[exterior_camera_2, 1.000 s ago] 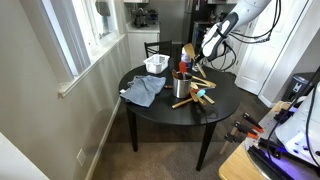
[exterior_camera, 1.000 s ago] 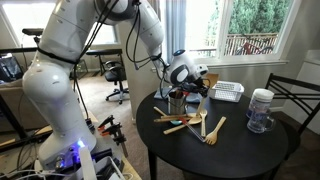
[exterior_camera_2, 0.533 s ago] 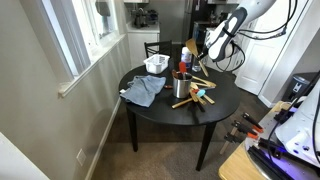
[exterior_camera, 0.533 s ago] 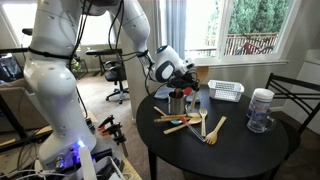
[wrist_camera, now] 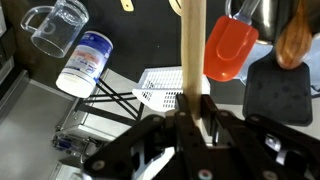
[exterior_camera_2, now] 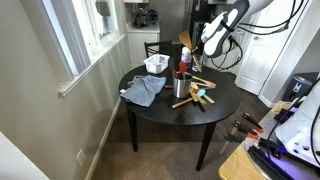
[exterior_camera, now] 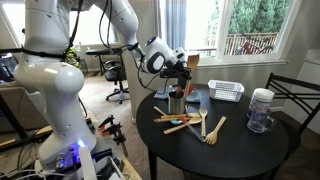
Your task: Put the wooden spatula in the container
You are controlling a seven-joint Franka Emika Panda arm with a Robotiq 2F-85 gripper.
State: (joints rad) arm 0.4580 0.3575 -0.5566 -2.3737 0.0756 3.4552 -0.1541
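Windows and daylight fill the room behind a round dark table (exterior_camera: 222,152) in an exterior view. The gripper (exterior_camera: 181,68) hangs in the air over the table's 10 o'clock edge, clenched on the wooden spatula (exterior_camera: 191,61), whose blade points towards 1 o'clock. The container (exterior_camera: 176,103) stands on the table directly below, apart from the spatula, with other utensils standing in it. A white basket (exterior_camera: 226,92) sits at 1 o'clock on the table, a clear jar (exterior_camera: 260,110) at 3 o'clock, and loose wooden utensils (exterior_camera: 195,125) lie near the centre.

From the opposite side, in an exterior view, the gripper (exterior_camera_2: 204,46) holds the wooden spatula (exterior_camera_2: 186,42) above the container (exterior_camera_2: 181,88), with clear air between them. A grey cloth (exterior_camera_2: 145,90) lies at the table's 9 o'clock and the white basket (exterior_camera_2: 156,64) at 11 o'clock.

In the wrist view the fingers (wrist_camera: 207,118) press both sides of the spatula's pale handle (wrist_camera: 192,45), which runs straight up to 12 o'clock. A red spatula (wrist_camera: 228,48) and a black turner (wrist_camera: 278,85) show at 2 o'clock, the jar (wrist_camera: 85,65) at 10 o'clock.
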